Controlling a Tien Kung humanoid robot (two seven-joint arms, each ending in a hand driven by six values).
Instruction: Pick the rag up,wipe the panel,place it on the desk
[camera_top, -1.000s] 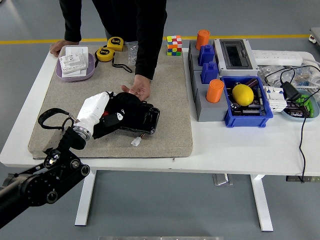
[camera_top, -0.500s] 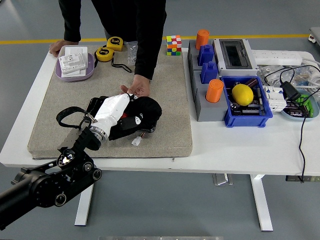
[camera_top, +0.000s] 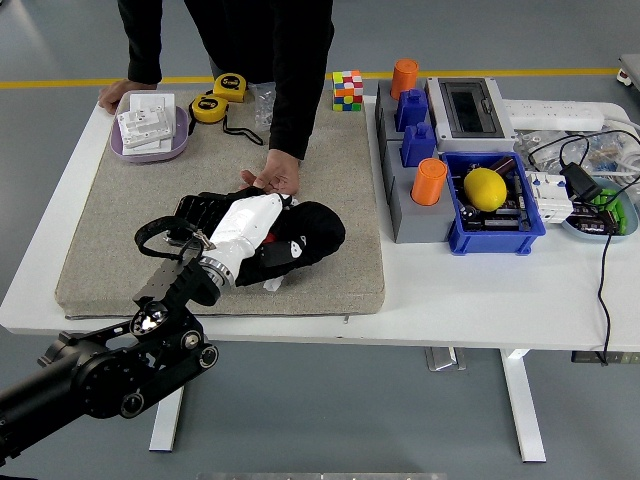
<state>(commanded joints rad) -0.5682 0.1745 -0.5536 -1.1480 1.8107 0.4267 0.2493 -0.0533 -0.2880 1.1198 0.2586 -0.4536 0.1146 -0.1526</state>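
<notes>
Now the rag (camera_top: 305, 233), black and bunched, lies on the panel (camera_top: 205, 212) in the middle of the grey mat (camera_top: 330, 160), under the left hand (camera_top: 262, 228). That hand presses down on it, likely to drag it across in a wipe; whether its fingers are curled or flat I cannot tell, as the white hand shell hides them. A person's hand (camera_top: 270, 178) rests at the panel's far edge, probably steadying it. Most of the panel is covered. No right hand shows above the desk (camera_top: 480, 290)
</notes>
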